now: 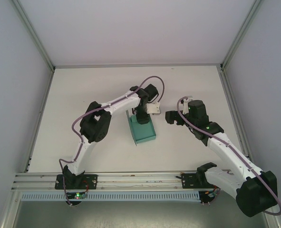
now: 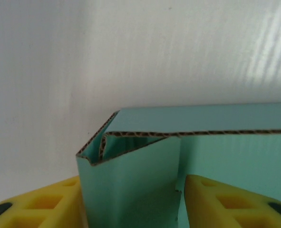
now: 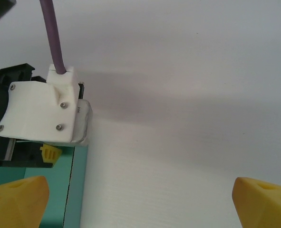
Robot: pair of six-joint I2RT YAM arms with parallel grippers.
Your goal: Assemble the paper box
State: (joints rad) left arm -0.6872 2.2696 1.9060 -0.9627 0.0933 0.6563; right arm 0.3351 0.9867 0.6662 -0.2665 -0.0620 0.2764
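Note:
The paper box (image 1: 144,130) is a teal-green card tray, partly folded, lying in the middle of the table. My left gripper (image 1: 141,118) reaches down onto its far end. In the left wrist view the yellow fingers (image 2: 45,206) sit against both sides of a folded, doubled wall of the paper box (image 2: 130,185), whose corrugated edge shows on top. My left gripper (image 2: 133,209) is half open around that wall. My right gripper (image 1: 171,118) hovers just right of the box, open and holding nothing. My right gripper (image 3: 140,209) has bare table between its fingertips, and the box's edge (image 3: 76,199) lies at lower left.
The white table (image 1: 83,95) is walled on the left, back and right. An aluminium rail (image 1: 130,178) runs along the near edge. The left arm's white wrist housing (image 3: 40,109) with its purple cable (image 3: 52,33) is close to my right gripper's left finger.

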